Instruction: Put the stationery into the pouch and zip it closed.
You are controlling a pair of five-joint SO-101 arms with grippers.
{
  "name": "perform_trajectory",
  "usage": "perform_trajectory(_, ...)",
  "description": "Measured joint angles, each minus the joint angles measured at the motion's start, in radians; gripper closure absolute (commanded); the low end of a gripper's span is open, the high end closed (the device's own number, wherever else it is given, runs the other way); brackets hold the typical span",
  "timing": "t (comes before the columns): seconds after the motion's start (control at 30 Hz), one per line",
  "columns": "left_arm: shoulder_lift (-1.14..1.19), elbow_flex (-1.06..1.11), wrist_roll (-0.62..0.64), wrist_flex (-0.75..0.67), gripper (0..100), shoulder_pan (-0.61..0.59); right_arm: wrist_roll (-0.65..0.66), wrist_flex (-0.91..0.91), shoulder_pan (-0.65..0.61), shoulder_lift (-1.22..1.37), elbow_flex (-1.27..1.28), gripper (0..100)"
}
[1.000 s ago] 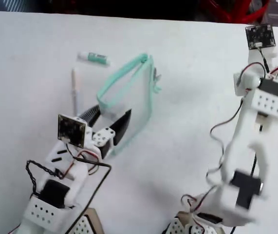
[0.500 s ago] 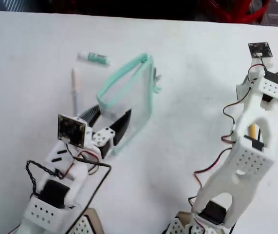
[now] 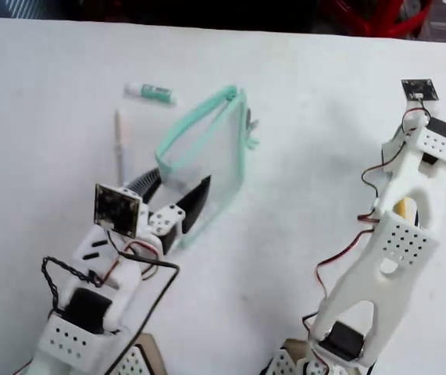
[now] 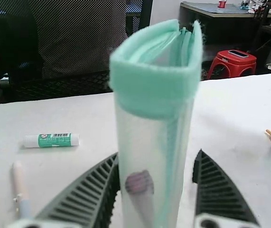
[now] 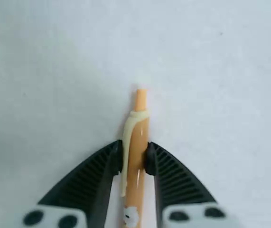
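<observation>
A clear pouch with mint-green trim stands on its edge, mouth open at the top. My left gripper is open and straddles its near end; in the left wrist view the pouch rises between the two fingers, with a gap on one side. A small purplish thing shows through its wall. A glue stick and a white pen lie on the table beside the pouch. My right gripper is shut on an orange pen, held just above the table at the far right.
The right arm stands tall along the table's right side. The white table is bare between the pouch and that arm. Dark chairs and a red stool stand beyond the table's far edge.
The right arm has brought its wrist a little nearer, and its upper links have come upright. The left arm, pouch, glue stick and white pen have stayed put.
</observation>
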Motion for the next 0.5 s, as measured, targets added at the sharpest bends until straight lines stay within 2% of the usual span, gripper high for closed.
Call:
perform_trajectory(0.3,0.0,0.0,0.0,0.0,76,0.0,0.0,0.238,-0.003,0.002,-0.153,98.1)
perform_trajectory(0.5,0.0,0.0,0.0,0.0,76,0.0,0.0,0.448,-0.054,-0.114,-0.285,98.1)
